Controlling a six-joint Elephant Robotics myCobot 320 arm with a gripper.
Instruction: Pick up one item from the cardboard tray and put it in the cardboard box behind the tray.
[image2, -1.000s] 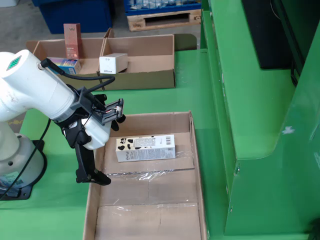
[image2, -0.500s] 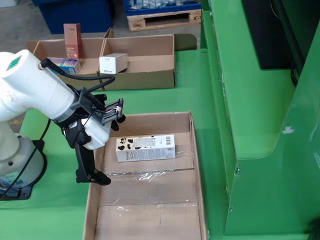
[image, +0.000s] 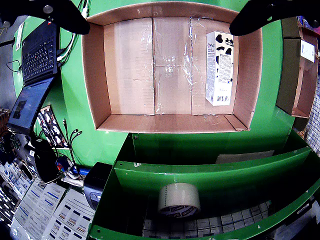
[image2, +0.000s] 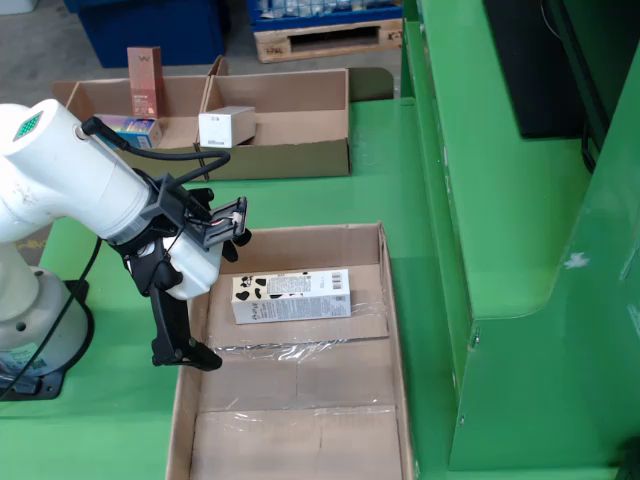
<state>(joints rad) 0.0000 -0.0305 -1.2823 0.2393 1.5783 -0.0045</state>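
fingers (image: 260, 17) spread wide, tips cut off; carton (image: 219, 68) lies untouched in tray (image: 95, 70).

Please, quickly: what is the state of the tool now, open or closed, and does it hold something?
Tool: open and empty, fingers spread wide above the cardboard tray; the carton lies untouched inside.

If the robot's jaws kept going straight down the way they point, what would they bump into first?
Probably the bare taped floor of the cardboard tray. The open gripper looks straight into it, and the cow-spotted box lies off to the right in the wrist view. Depth is hard to judge.
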